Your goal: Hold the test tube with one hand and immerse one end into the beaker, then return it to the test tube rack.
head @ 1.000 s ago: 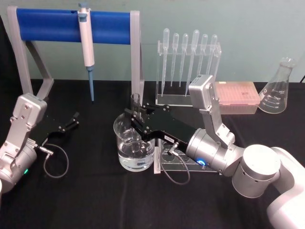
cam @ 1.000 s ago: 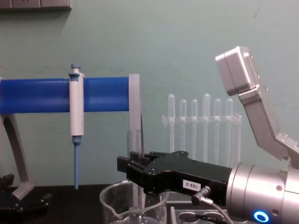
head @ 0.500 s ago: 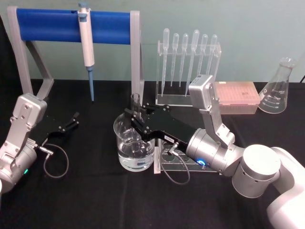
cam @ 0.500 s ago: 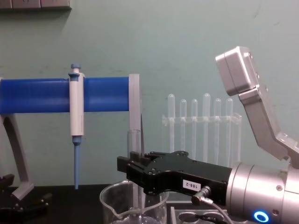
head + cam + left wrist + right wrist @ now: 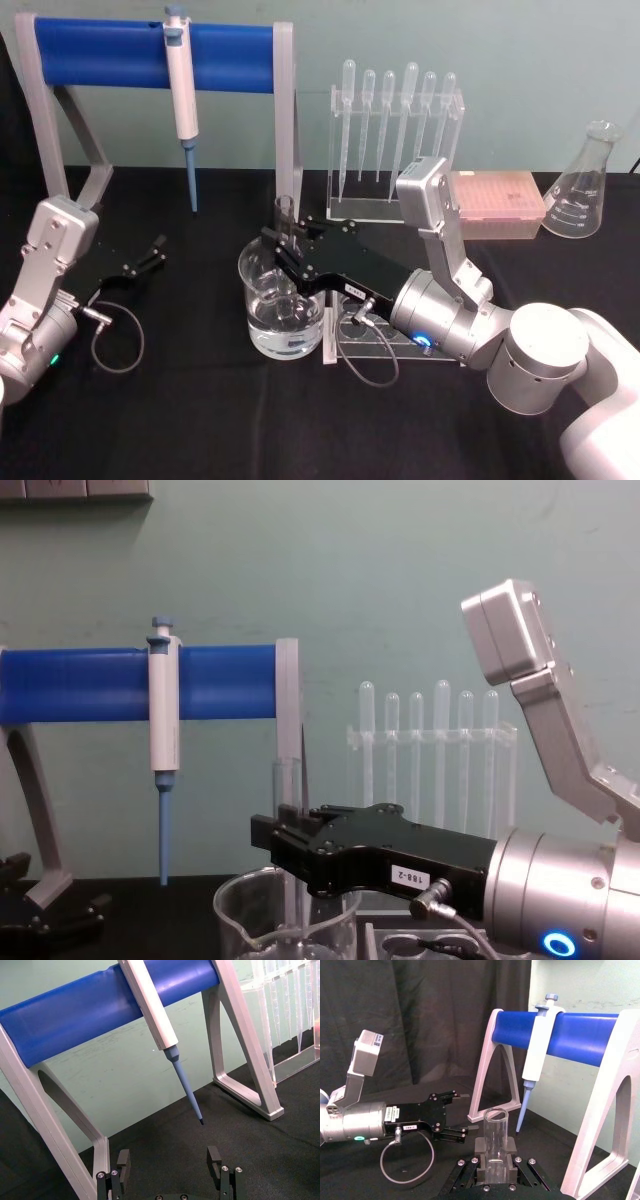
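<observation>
Upright, the test tube (image 5: pixel 495 1132) sits clamped within the right gripper (image 5: pixel 495 1154).

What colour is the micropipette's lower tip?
Blue; the micropipette tip shows best in the left wrist view.

Clear test tube (image 5: pixel 286 214) stands upright, lower end inside the part-filled beaker (image 5: pixel 254 333); right pincer (image 5: pixel 286 250) clamps it.

In the chest view, your right gripper (image 5: pixel 283 842) covers part of the test tube (image 5: pixel 284 780), and the lower edge cuts off the beaker (image 5: pixel 230 920).
</observation>
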### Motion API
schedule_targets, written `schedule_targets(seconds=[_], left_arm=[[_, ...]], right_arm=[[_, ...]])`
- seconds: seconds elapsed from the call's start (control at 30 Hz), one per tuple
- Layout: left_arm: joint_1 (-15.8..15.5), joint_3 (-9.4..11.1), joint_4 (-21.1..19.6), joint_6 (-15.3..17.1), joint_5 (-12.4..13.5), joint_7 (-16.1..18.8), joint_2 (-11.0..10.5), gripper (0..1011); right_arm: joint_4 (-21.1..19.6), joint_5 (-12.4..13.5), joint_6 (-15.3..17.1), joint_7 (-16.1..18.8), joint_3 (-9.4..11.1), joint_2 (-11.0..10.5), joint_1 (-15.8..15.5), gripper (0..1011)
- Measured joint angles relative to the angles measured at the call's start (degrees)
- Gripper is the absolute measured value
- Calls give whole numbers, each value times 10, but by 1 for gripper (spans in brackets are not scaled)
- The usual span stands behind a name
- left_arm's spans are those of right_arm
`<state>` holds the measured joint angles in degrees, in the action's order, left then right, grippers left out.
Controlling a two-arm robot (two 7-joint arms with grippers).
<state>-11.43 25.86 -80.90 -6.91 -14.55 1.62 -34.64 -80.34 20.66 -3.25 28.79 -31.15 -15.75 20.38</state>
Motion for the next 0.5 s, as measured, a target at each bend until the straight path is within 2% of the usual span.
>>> schedule_targets(seconds=[0.5], left_arm=[[0, 0, 0, 0, 0, 0, 0, 1000]], right_arm=[[0, 0, 0, 0, 0, 0, 0, 225]])
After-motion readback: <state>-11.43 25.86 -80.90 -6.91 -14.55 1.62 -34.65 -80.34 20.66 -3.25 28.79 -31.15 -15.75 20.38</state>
